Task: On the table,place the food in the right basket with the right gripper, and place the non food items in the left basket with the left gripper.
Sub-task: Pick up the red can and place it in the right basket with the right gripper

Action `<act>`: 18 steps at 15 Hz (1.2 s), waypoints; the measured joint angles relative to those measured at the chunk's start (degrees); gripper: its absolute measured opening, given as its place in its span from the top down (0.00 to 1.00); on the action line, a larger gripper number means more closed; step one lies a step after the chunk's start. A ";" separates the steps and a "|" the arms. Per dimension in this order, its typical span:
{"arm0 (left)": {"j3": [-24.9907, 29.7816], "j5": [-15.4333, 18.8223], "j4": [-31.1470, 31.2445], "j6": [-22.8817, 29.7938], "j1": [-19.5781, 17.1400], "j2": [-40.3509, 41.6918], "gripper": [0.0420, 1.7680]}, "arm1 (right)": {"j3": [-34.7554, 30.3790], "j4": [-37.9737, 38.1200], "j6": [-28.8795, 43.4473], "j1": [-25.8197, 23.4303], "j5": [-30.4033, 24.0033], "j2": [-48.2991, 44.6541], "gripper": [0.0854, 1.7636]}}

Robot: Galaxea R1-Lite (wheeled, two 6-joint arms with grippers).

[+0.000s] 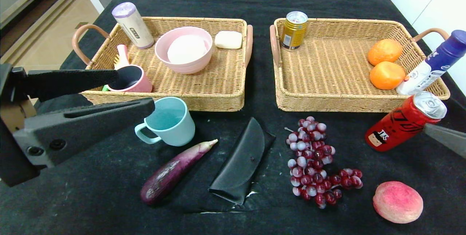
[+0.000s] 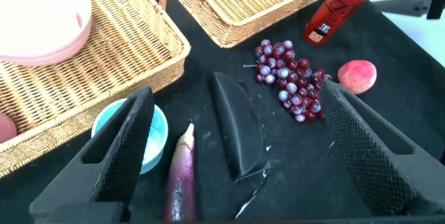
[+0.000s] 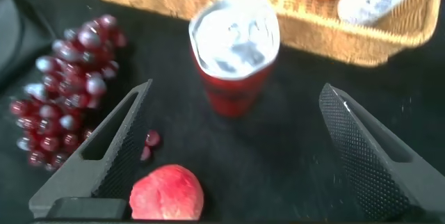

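Note:
On the black cloth lie a teal cup (image 1: 171,122), an eggplant (image 1: 174,171), a black case (image 1: 240,162), red grapes (image 1: 315,162), a peach (image 1: 397,201) and a red can (image 1: 404,122). My left gripper (image 1: 134,91) is open and empty, hovering at the left above the cup; in its wrist view it (image 2: 236,106) frames the case (image 2: 236,123) and the eggplant (image 2: 182,175). My right gripper (image 3: 236,92) is open and empty, just short of the red can (image 3: 234,50), with the peach (image 3: 167,195) beside one finger. Only one of its fingers (image 1: 446,138) shows in the head view.
The left basket (image 1: 218,102) holds a pink bowl, a pink cup, a soap bar and a lilac tumbler. The right basket (image 1: 327,104) holds a yellow can (image 1: 294,30) and two oranges (image 1: 386,63); a blue-capped bottle (image 1: 433,63) leans on its right rim.

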State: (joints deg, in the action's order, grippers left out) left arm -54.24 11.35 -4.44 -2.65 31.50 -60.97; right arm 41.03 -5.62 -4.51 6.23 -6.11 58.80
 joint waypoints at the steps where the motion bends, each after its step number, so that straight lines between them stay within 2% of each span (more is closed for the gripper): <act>1: 0.00 -0.05 0.00 0.04 -0.02 0.05 0.03 | -0.71 -0.16 -0.02 -0.01 0.18 0.11 0.03; 4: -0.12 -0.41 0.01 0.11 -0.05 0.22 0.03 | -3.13 -1.24 -0.09 -0.09 0.33 1.29 0.03; 9: -0.15 -0.39 0.09 0.11 -0.05 0.66 0.03 | -10.34 -18.41 0.40 -0.09 0.18 6.00 0.03; 13: -0.06 -0.38 0.09 0.11 -0.05 0.68 0.03 | -13.49 -24.72 0.49 0.13 0.11 10.61 0.03; 16: 0.00 -0.33 0.11 0.20 -0.05 0.68 0.03 | -15.54 -34.80 1.35 0.22 0.05 13.99 0.03; 18: 0.00 -0.33 0.09 0.22 -0.05 0.69 0.03 | -16.53 -37.55 2.01 0.38 -0.09 15.57 0.03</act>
State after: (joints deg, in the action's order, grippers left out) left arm -54.24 11.02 -4.35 -2.43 31.45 -60.27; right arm 24.50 -43.17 -2.50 6.61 -6.19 74.36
